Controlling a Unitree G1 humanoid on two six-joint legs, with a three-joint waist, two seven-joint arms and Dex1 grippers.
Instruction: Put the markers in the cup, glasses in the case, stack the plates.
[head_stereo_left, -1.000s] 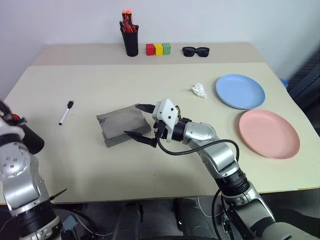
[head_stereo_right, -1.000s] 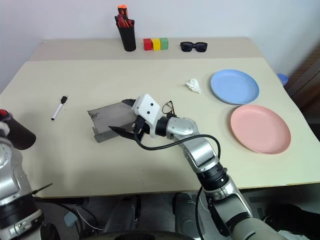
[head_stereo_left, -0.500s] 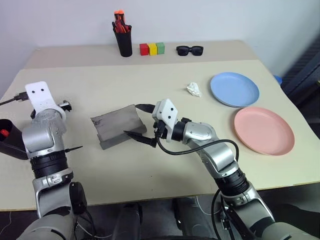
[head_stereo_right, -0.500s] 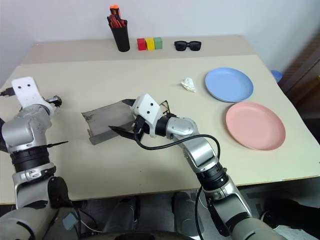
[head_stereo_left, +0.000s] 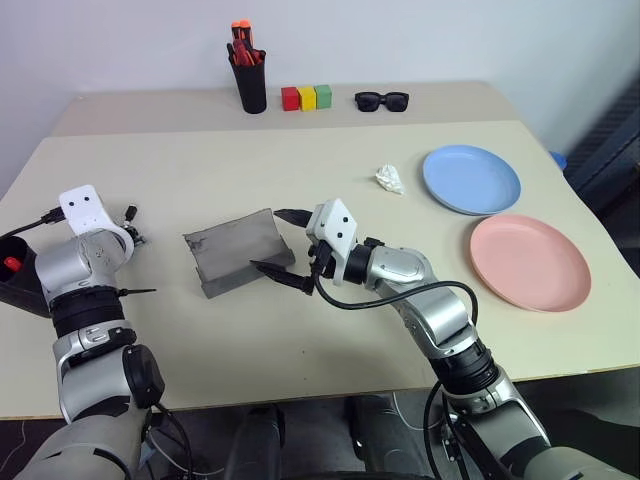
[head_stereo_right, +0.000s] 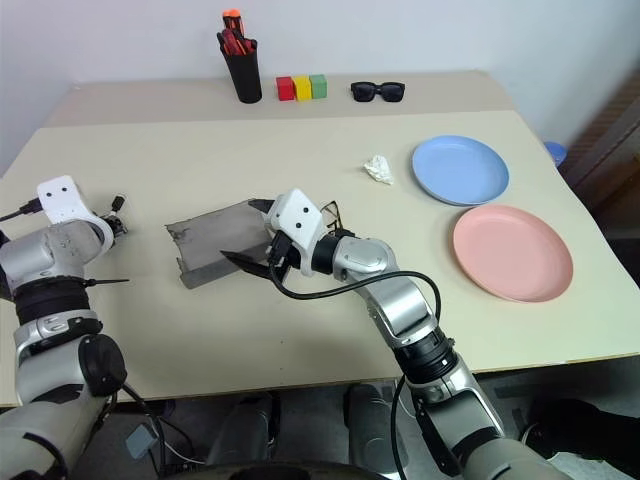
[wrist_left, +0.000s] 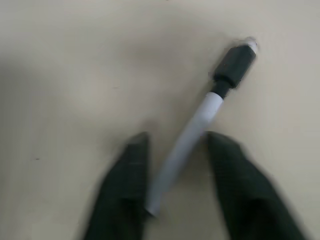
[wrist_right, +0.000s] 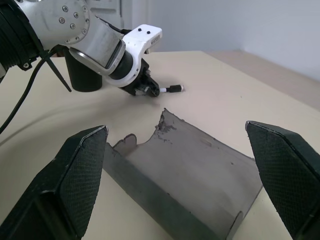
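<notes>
Since a second ago my left arm has swung in from the desk edge and dropped its tool over the white marker; the right arm hasn't budged.

From the head cameras, I see the left tool low at the near-left of the desk, with the cup just outboard of it. The right tool stands spread wide beside the open case, and the glasses lie just behind its wrist.

Down the left wrist camera, the white marker lies on the desk between my narrowly parted fingers, its barrel slanting across the gap, cap end pointing away. I judge a small twist would square the pinch.

From the right wrist camera, the case sits open between the spread fingers.
</notes>
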